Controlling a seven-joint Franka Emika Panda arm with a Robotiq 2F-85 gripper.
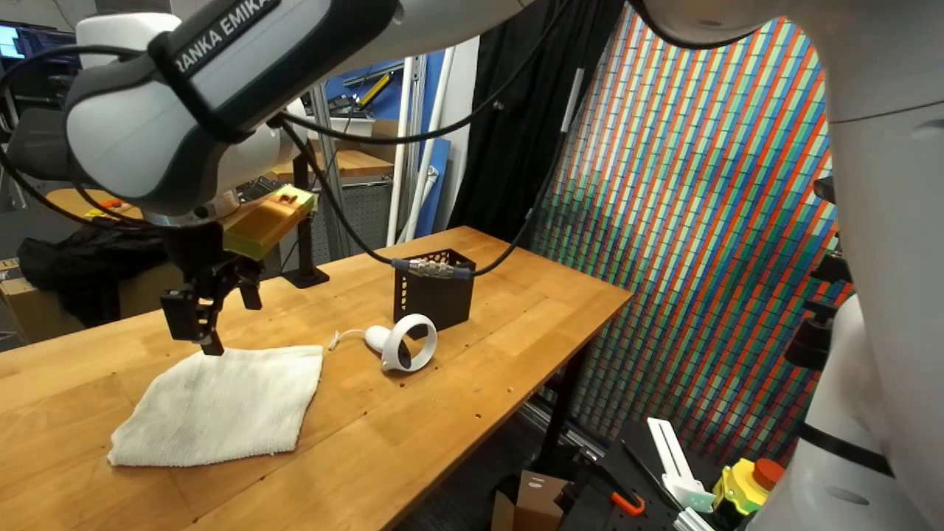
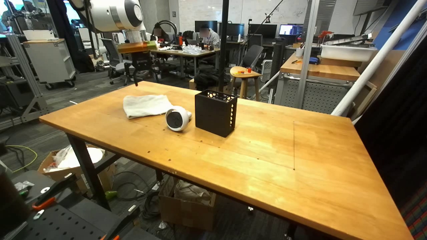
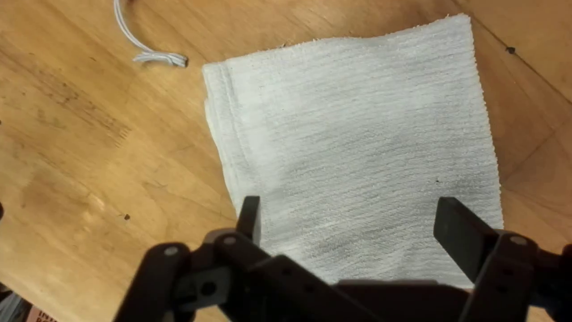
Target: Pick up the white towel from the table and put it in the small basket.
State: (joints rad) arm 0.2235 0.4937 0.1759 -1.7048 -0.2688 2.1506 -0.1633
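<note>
In the wrist view, the gripper (image 3: 350, 212) enters at the bottom of the frame with its fingers (image 3: 464, 237) spread wide apart — clear above the towel (image 3: 357, 143), which lies on the table (image 3: 111, 188) from the centre to the right of the frame. In an exterior view, the towel occupies the lower left, with the white controller (image 1: 391, 352) to its right near the middle — the basket (image 1: 435, 302) stands upright just behind it, and a black curtain (image 1: 516, 162) hangs in the upper-middle background.
</note>
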